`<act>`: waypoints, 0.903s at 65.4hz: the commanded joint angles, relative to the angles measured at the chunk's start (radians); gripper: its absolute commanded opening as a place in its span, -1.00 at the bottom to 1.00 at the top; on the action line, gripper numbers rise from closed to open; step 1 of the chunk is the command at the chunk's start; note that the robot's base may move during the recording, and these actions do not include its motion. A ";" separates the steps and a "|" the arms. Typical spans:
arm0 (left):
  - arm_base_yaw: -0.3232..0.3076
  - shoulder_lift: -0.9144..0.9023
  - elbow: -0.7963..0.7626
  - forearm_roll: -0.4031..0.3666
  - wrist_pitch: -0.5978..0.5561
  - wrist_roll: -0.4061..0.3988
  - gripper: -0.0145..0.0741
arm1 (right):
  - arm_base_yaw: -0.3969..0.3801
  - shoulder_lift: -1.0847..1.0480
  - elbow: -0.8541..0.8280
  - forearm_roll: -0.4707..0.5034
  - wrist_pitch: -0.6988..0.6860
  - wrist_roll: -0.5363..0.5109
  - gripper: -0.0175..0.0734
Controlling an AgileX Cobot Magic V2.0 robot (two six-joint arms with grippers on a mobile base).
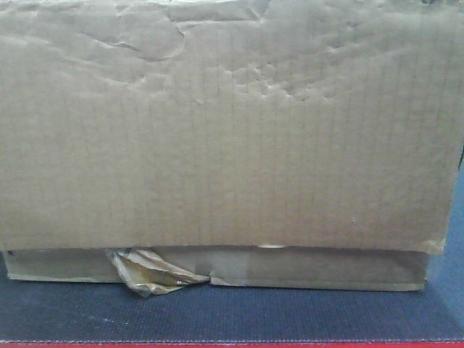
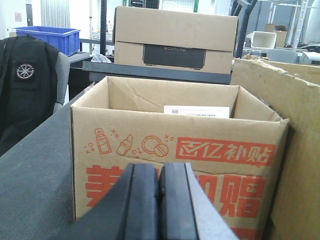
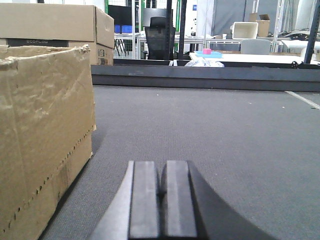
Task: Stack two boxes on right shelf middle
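Observation:
The large dented brown box (image 1: pixel 232 130) fills the front view. Under its folded-down flap shows its lower wall with crumpled glossy tape, and the box stands on the dark grey mat (image 1: pixel 232 315). My left gripper (image 2: pixel 160 167) is shut on nothing, low before an open printed carton (image 2: pixel 175 155), with a plain brown box wall (image 2: pixel 295 160) to its right. Shut and empty too, my right gripper (image 3: pixel 162 165) hovers over the mat (image 3: pixel 225 140), with the large box (image 3: pixel 45 130) to its left and apart from it. The shelf is out of view.
The open carton bears red print and holds a white slip. Behind it a closed carton (image 2: pixel 175 42) sits on a dark ledge. A jacket on a chair (image 2: pixel 27 85) and a blue bin (image 2: pixel 50 35) are at the left. A dark rail (image 3: pixel 200 77) bounds the mat's far side.

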 commanded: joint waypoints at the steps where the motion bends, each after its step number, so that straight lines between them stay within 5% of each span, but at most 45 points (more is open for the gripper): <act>1: 0.004 -0.004 -0.003 -0.003 -0.017 0.000 -0.88 | -0.004 -0.003 0.001 0.006 -0.015 0.000 -0.97; 59: 0.004 -0.004 -0.003 -0.003 -0.032 0.000 -0.88 | -0.004 -0.003 0.001 0.006 -0.015 0.000 -0.97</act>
